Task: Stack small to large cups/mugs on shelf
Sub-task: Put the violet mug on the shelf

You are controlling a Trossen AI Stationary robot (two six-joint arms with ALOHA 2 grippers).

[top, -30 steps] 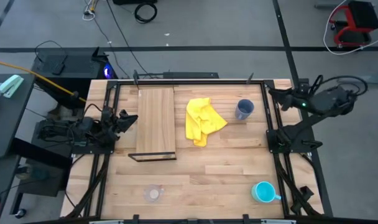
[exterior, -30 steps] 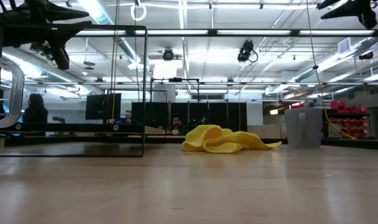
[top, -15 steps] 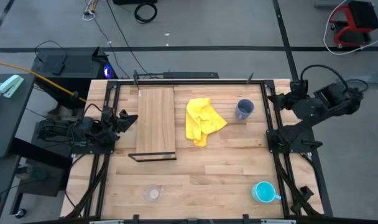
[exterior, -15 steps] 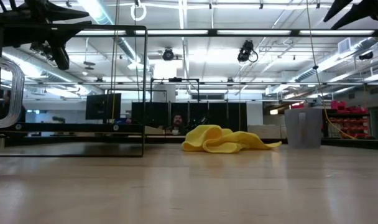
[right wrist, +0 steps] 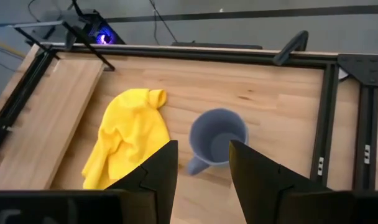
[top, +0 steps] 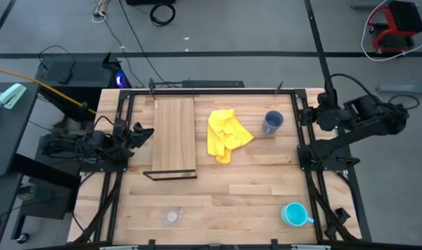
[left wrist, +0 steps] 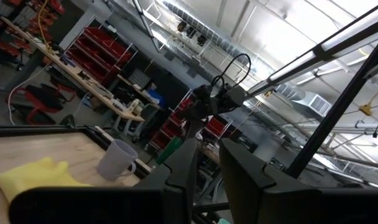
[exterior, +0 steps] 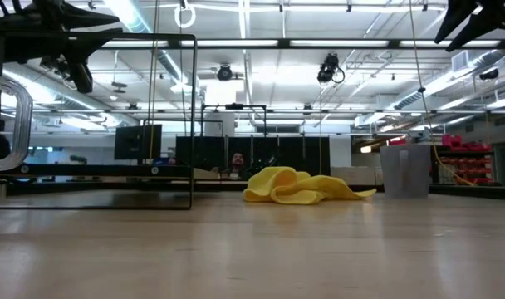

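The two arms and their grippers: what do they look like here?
Both arms are dark, jointed metal with black cables looping along them. The right arm shows a small green light near its wrist. The right gripper has two flat, black, angular fingers; the left gripper's look alike.

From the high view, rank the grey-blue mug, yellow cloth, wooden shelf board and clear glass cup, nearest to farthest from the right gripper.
1. Grey-blue mug with handle, just inward of the right gripper.
2. Yellow cloth, mid-table.
3. Brown wooden shelf board, left of the cloth.
4. Small clear glass cup, near-left corner.
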